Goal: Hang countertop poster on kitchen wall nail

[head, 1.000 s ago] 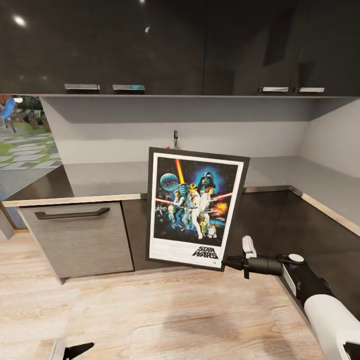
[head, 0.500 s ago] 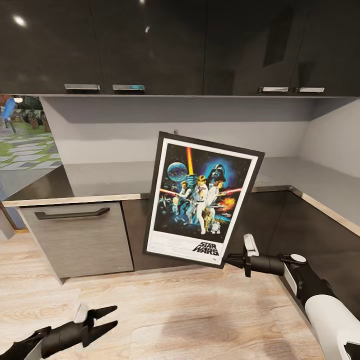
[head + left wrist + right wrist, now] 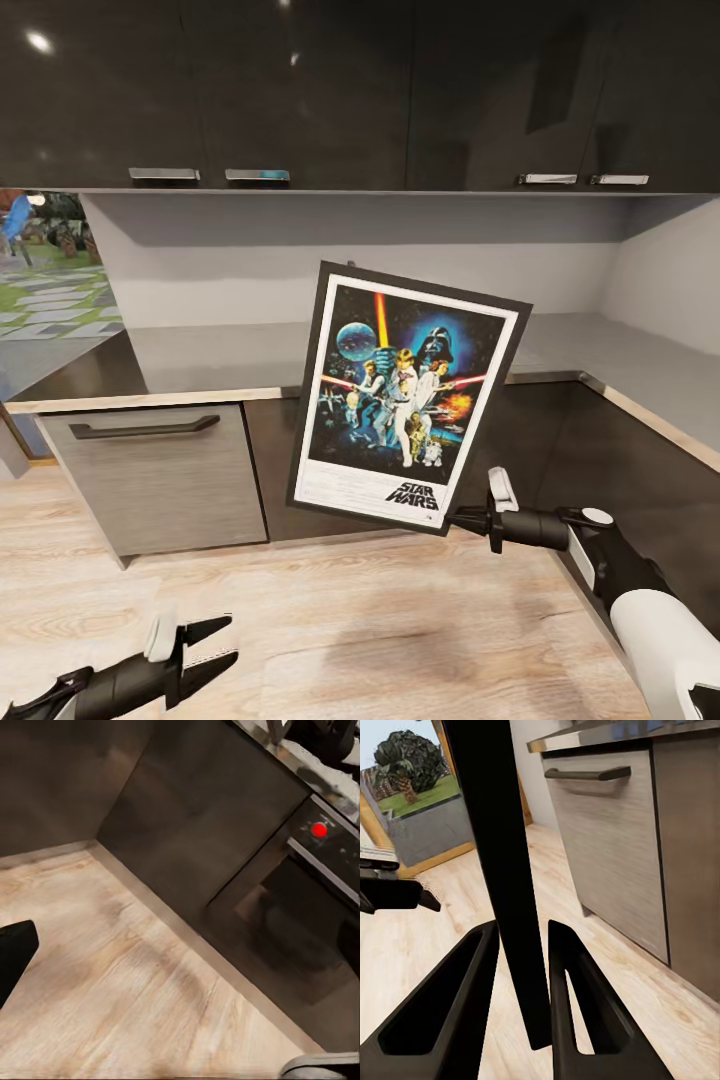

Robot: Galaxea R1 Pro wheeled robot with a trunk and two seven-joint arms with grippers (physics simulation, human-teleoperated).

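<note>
- Pale wood flooring (image 3: 350, 640) spreads out from the dark base cabinets, and nearest the onlooker the left gripper (image 3: 205, 650) hangs low over it, well below and to the left of the poster, its fingers spread apart and holding nothing.
- Right gripper (image 3: 462, 519) clamps the poster (image 3: 405, 395) at its lower right corner; from the wrist camera the black frame edge (image 3: 506, 885) runs straight up between the two closed fingers (image 3: 574, 997), a pinch that appears chosen to keep the printed face clear.
- Held this way, the poster stands nearly upright in the air with its top leaning to the right, its face turned back toward the robot, likely so it can be carried flat to a wall.
- Black frame, white inner border, blue-black artwork with figures, crossed beams of light and a helmeted head, and the "STAR WARS" logo along the bottom margin mark the piece.
- Behind the poster runs the kitchen countertop (image 3: 210, 360), grey with a thin bright edge strip; the poster is off it, lifted in front of its edge.
- Left of the poster sits a grey front with a dark bar handle (image 3: 145, 428).
- Farthest back, above the poster, glossy black wall cabinets (image 3: 300, 90) top a grey wall where a small nail can just be made out.
</note>
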